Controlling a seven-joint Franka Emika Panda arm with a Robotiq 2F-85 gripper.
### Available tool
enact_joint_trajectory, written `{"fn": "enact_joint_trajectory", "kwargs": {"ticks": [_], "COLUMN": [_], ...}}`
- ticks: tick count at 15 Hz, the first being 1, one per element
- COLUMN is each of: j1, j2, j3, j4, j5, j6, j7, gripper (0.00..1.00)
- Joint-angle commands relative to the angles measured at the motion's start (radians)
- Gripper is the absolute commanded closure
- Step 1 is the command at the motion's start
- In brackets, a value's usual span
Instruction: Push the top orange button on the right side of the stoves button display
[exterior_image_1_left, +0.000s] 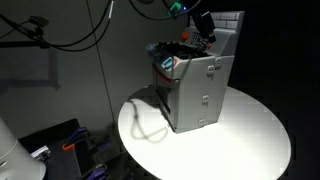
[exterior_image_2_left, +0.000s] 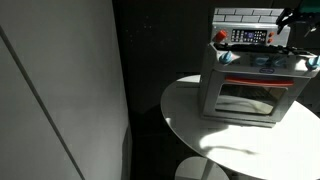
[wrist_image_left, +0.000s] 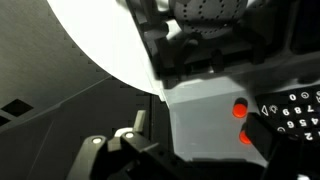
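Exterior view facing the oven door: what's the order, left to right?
Pale wall panel → small red item → button display → gripper. The stove and table span beneath several of these, so they are left out.

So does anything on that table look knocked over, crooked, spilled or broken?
Nothing stands out. The stove stands upright on the round white table, its oven door looks shut, and the button display sits upright at its back. No spill or damage shows, though the pictures are dim.
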Motion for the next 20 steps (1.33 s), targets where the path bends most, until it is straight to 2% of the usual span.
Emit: {"fn": "enact_joint_trajectory", "kwargs": {"ticks": [1, 20], "j1": [0.026, 0.057], "j2": [0.035, 0.127], "j3": [-0.022, -0.066], "j4": [0.054, 0.164], "j5": [-0.027, -0.018], "j6": [-0.025, -0.039], "j7": [0.039, 0.045], "gripper": [0.0, 0.0]}}
